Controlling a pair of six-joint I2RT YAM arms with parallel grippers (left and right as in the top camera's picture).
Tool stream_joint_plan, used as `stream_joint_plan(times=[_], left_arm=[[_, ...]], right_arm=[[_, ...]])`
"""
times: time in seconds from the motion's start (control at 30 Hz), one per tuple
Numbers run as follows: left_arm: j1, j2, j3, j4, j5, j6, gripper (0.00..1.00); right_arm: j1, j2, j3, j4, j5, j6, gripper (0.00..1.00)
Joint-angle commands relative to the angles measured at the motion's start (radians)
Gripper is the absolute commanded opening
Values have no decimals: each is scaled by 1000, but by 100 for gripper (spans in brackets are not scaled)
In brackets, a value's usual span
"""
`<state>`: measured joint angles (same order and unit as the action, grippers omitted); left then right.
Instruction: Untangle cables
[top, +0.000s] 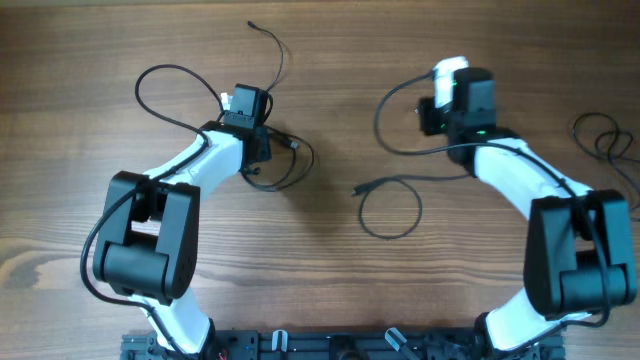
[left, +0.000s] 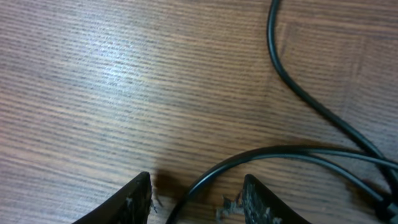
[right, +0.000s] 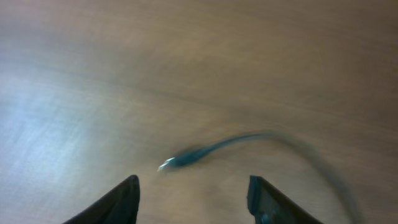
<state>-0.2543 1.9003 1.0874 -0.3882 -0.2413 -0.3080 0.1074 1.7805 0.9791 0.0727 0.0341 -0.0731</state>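
A tangle of thin black cables (top: 285, 160) lies at the centre left. My left gripper (top: 256, 142) is over it, low to the table. In the left wrist view the left gripper (left: 198, 198) is open, and one cable (left: 205, 177) runs between its fingertips; more cable strands (left: 323, 106) cross ahead. A separate looped cable (top: 392, 208) with a plug end (top: 357, 190) lies in the middle. My right gripper (top: 455, 95) is raised at the back right. In the blurred right wrist view the right gripper (right: 193, 199) is open and empty, with a cable plug (right: 180, 160) ahead of it.
Another thin cable (top: 272, 45) runs from the tangle toward the back. A further cable bundle (top: 603, 140) lies at the right edge. Thick black arm wires loop beside each arm, at the left (top: 160, 95) and near the right wrist (top: 385, 120). The table is wood.
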Motion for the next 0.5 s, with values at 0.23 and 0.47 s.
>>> stream_joint_plan(times=[0.23, 0.47], left_arm=[[3, 28, -14, 6, 17, 9, 48], [3, 28, -14, 7, 62, 9, 48]], right_arm=[[-29, 127, 12, 107, -80, 780, 48], [14, 292, 12, 278, 124, 843, 48]])
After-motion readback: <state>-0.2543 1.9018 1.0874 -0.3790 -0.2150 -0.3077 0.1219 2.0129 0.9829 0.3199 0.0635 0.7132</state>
